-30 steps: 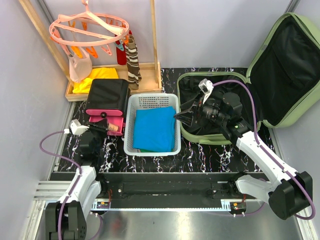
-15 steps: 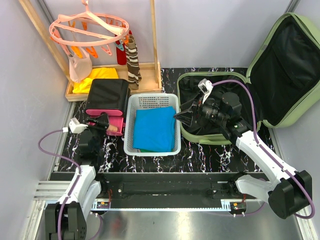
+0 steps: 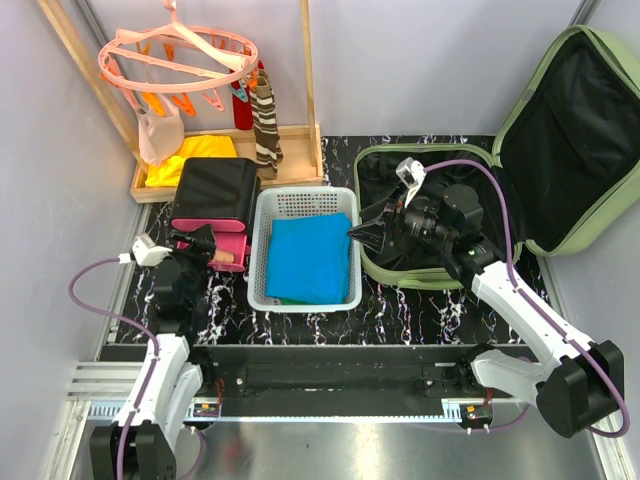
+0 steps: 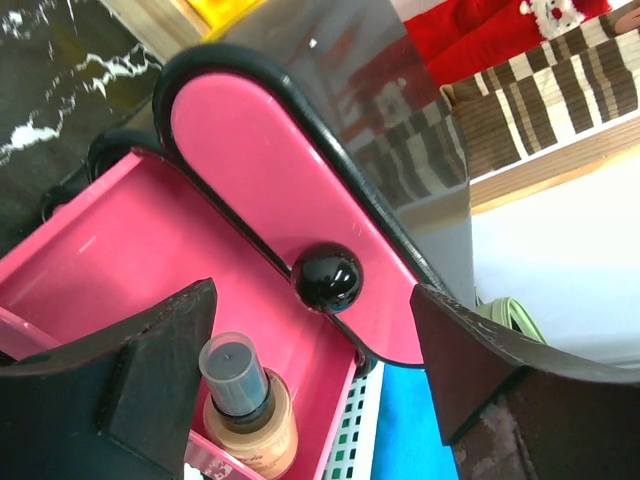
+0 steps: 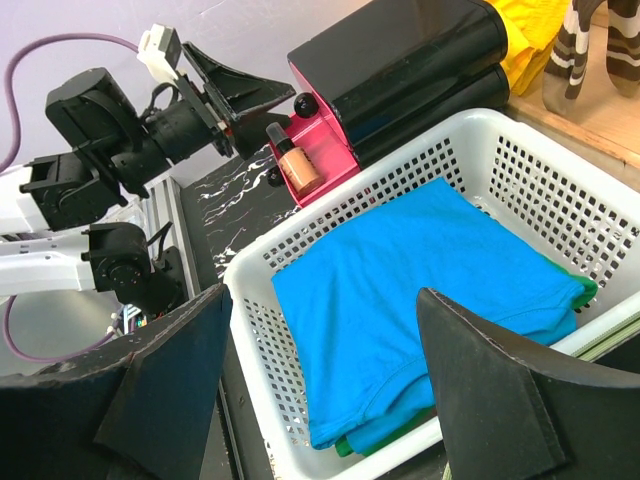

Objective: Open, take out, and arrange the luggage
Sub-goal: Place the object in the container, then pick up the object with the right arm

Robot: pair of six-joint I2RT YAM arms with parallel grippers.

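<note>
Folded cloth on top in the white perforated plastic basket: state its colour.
The folded cloth is plain bright blue; the right wrist view shows it best.

A white basket [image 3: 300,203] held a folded blue cloth [image 3: 308,258]; beside it stood a black-and-pink case [image 3: 213,192], a bottle [image 4: 245,405] in its open drawer.

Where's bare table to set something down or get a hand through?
Best: the table strip between the white basket and the arms' rail. There's a smaller patch behind the basket, between the wooden rack base and the luggage. Crowded: the left gripper sits at the pink-and-black case, and the right gripper hangs over the basket-luggage gap.
</note>
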